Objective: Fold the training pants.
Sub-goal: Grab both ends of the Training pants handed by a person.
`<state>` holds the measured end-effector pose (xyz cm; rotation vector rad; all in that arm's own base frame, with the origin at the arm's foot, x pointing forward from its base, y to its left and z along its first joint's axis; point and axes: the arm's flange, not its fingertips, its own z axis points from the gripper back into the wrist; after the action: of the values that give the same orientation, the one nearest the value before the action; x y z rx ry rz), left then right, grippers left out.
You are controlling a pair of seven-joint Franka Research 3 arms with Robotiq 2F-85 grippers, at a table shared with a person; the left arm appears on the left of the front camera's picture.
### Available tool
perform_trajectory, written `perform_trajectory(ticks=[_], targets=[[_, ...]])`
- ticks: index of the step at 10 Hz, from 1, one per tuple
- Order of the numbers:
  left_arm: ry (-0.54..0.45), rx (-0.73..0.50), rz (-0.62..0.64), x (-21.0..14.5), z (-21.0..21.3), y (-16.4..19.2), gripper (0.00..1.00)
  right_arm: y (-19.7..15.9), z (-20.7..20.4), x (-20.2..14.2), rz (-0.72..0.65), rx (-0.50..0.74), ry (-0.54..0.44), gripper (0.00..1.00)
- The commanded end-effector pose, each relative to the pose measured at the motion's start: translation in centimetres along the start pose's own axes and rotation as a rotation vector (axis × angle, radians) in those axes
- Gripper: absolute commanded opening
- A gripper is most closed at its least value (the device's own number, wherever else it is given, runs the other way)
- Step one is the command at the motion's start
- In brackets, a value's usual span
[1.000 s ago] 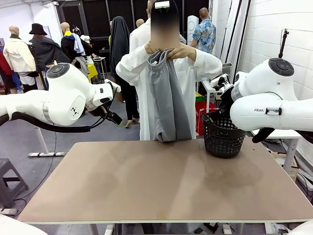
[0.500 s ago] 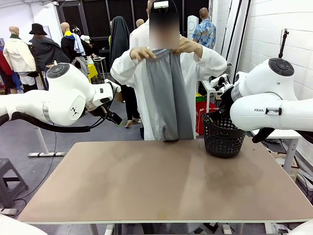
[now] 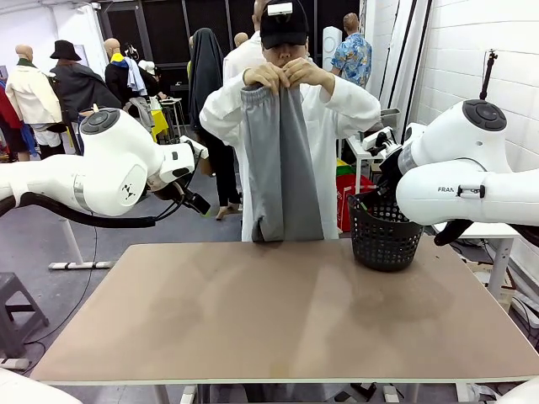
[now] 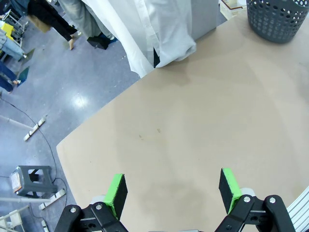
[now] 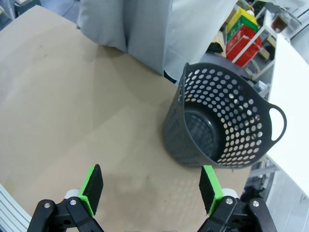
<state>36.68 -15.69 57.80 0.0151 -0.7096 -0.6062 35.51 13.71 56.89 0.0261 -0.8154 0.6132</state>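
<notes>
Barely started: the person's hands (image 3: 285, 76) dangle the training pants (image 3: 282, 164) well beyond the left gripper (image 4: 173, 191) and right gripper (image 5: 152, 186), both spread apart and empty.

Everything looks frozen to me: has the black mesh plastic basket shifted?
No. The black mesh plastic basket sits where it did, at the far right edge of the brown table.

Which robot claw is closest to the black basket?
The right gripper: the black basket stands just ahead of it, while the left gripper hovers over the table, far from the basket.
</notes>
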Motion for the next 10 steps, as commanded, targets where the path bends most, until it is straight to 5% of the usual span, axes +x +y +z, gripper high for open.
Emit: perform_trajectory(ticks=[1, 10], targets=[[-0.003, -0.009, -0.005, 0.02, 0.0, 0.14, 1.0, -0.04, -0.22, -0.06, -0.001, 0.001, 0.004, 1.0], [-0.003, -0.009, -0.005, 0.02, 0.0, 0.14, 1.0, -0.04, -0.22, -0.06, -0.001, 0.001, 0.004, 1.0]])
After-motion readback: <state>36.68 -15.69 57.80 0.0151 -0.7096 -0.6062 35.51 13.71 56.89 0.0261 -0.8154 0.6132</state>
